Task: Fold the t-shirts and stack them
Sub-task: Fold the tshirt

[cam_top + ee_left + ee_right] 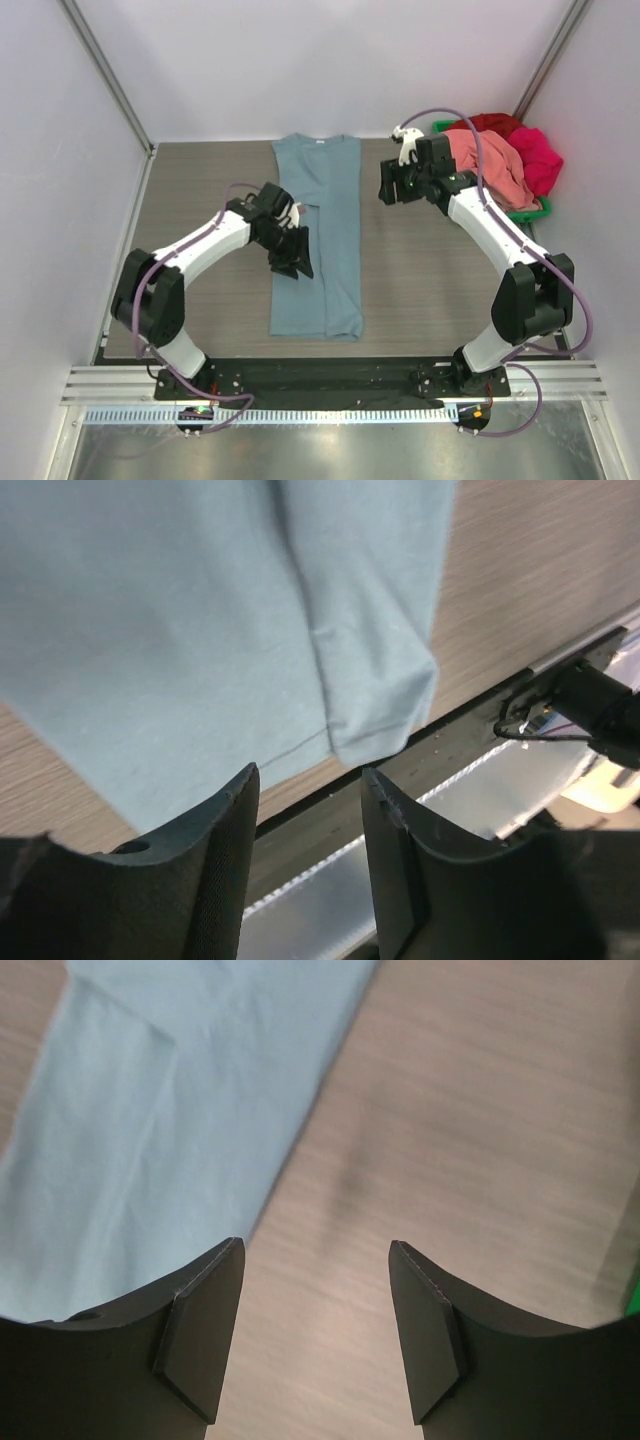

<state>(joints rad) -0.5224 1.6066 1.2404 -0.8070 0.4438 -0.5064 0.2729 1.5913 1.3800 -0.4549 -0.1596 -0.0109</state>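
Note:
The dusty blue-grey t-shirt [335, 230] lies flat in the table's middle, folded lengthwise into a long strip, its white neck label [321, 142] at the far end. My left gripper [297, 265] hovers over the strip's left edge, open and empty. In the left wrist view [310, 780] the shirt's near hem [180, 630] shows beyond the fingers. My right gripper [384, 186] is open and empty just right of the shirt's upper part. In the right wrist view [315, 1250] it is over bare wood, with the shirt [150, 1120] to its left. Salmon-pink [490, 165], magenta [540, 155] and red [490, 123] tees are heaped at the back right.
The heaped tees sit in a green bin [527, 212] at the table's right edge, behind the right arm. A black rail and metal strip [330, 375] run along the near edge. Grey walls enclose the wooden table [200, 190] on three sides.

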